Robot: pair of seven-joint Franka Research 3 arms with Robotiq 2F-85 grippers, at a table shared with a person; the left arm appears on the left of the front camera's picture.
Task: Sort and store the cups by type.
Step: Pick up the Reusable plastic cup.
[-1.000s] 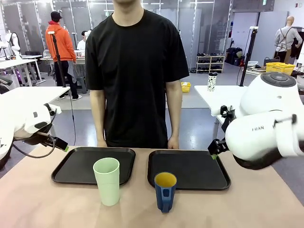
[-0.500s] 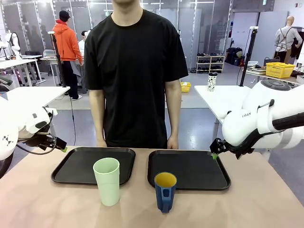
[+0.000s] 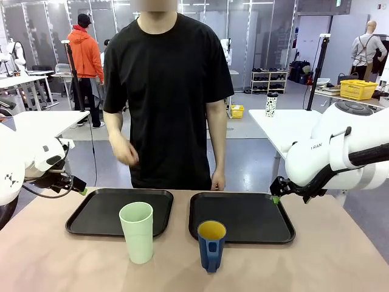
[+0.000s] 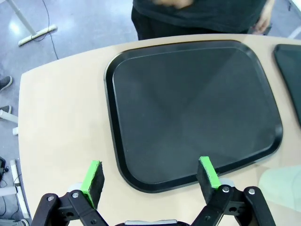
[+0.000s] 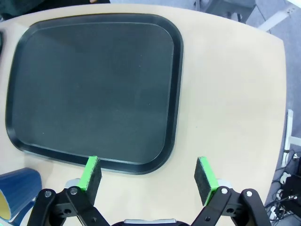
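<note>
Left hand (image 4: 149,176), right hand (image 5: 148,174) both gaping, empty. Green tumbler (image 3: 137,234) sits just right of the left hand: best swing across, straddle it squarely, squeeze gently.

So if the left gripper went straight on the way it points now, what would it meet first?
Probably the left black tray, near its edge: the open left gripper points down at it with nothing between. Depth is unclear.
</note>
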